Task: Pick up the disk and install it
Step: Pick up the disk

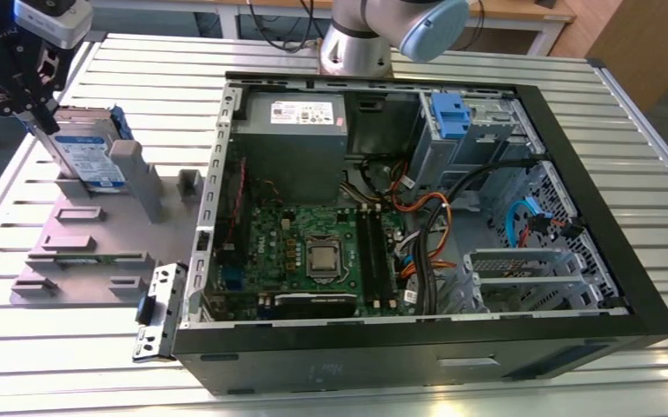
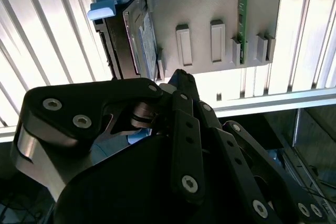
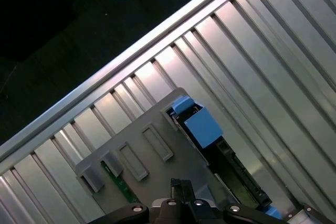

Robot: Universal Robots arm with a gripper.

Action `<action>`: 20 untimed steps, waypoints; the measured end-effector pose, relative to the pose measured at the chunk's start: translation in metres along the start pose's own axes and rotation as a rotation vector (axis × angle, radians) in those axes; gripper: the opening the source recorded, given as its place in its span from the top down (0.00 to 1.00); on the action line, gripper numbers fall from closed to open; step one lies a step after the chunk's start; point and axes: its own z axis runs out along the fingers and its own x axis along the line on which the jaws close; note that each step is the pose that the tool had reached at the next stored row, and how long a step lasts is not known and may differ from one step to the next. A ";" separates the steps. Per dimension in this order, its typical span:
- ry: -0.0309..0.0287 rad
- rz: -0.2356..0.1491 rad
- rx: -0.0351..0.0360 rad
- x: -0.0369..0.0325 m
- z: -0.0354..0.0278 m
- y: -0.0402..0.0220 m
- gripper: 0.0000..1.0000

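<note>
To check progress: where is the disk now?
The disk stands upright in the grey holder at the exterior view's left, beside the computer case.

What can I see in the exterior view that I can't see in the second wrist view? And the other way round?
Exterior view's own: the open computer case with its green motherboard and grey power supply. Second wrist view's own: the shiny screws on the end effector's black links, up close. Shared: the disk standing on edge in the grey holder on the ribbed metal table.
</note>
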 end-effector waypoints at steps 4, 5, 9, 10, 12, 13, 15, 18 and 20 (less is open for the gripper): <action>0.0003 -0.008 0.0000 0.0000 0.0000 0.0000 0.89; 0.0003 -0.009 0.0000 0.0000 0.0000 0.0000 0.89; 0.0006 -0.017 0.0001 0.0000 0.0000 0.0000 0.89; 0.0006 -0.019 0.0002 0.0000 0.0000 0.0000 0.89; 0.0007 -0.023 0.0002 0.0000 0.0000 0.0000 0.89; 0.0009 -0.025 0.0002 0.0000 0.0000 0.0000 0.89; 0.0010 -0.028 0.0002 0.0000 0.0000 0.0000 0.89; 0.0011 -0.034 0.0003 0.0000 0.0000 0.0000 0.89; 0.0012 -0.038 0.0003 0.0000 0.0000 0.0000 0.89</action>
